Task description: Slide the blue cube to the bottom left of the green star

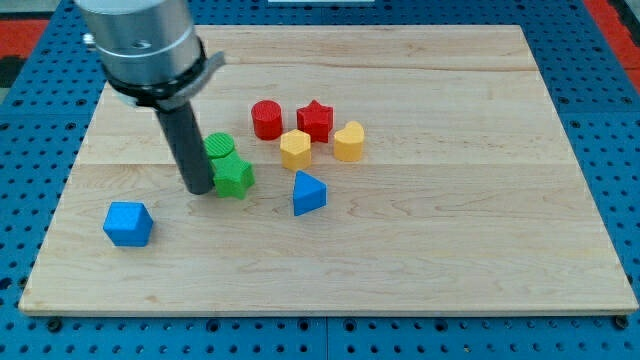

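**Tip beside the green star, blue cube apart**

My tip (198,188) rested on the wooden surface (450,250), just left of the green star (234,178). I had no pincer, only the rod. The blue cube (128,223) sat toward the view's bottom left, untouched.

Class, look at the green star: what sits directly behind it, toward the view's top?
A green cylinder sits right behind the green star; my tip hides its left edge.

pale wood-grain board (450,250), blue pegboard (30,200) dotted with holes, blue cube (128,223), blue triangular block (308,192), green star (235,178), green cylinder (221,147), red cylinder (267,118), red star (315,119), two yellow blocks (295,148) (348,141), dark rod, my tip (198,190)
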Robot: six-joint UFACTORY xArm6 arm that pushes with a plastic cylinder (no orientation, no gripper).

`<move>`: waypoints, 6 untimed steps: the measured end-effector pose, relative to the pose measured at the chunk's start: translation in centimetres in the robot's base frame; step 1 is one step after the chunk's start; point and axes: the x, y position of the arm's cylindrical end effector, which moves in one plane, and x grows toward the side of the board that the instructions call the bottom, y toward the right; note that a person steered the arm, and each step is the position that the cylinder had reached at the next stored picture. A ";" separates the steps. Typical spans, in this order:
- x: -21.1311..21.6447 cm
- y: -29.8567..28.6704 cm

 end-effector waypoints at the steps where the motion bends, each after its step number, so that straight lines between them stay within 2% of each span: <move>1: -1.6 -6.7; 2: -3.9 -15.1; 3: 3.2 -16.6; 4: 6.8 -9.9; 5: 5.2 -2.8; 6: 4.1 -9.0</move>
